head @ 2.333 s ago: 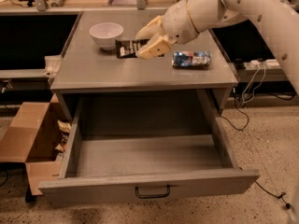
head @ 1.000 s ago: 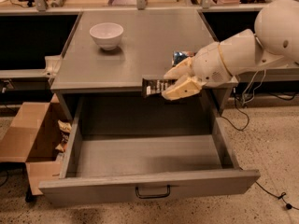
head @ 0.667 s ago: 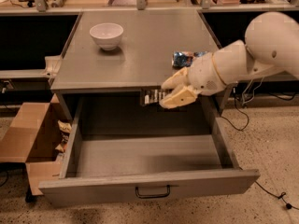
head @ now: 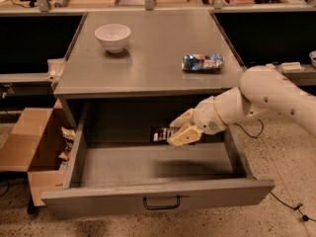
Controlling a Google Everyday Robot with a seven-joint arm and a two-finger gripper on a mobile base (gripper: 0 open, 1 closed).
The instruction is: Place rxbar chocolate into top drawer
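Observation:
The top drawer (head: 158,195) stands pulled wide open under the grey cabinet top, with its dark bail handle at the front centre. My gripper (head: 178,130) is inside the drawer opening, above the back of the drawer floor. It is shut on the rxbar chocolate (head: 163,134), a flat dark bar with pale lettering that sticks out to the left of the fingers (head: 185,136). The bar hangs a little above the drawer floor.
A white bowl (head: 112,37) stands at the back left of the cabinet top (head: 148,58). A shiny blue-and-white packet (head: 202,62) lies at its right. An open cardboard box (head: 29,147) stands on the floor at the left. A cable runs over the floor at the right.
My gripper has carried the bar from the cabinet top, over its front edge and down into the open drawer space. The bowl and the blue packet have not moved.

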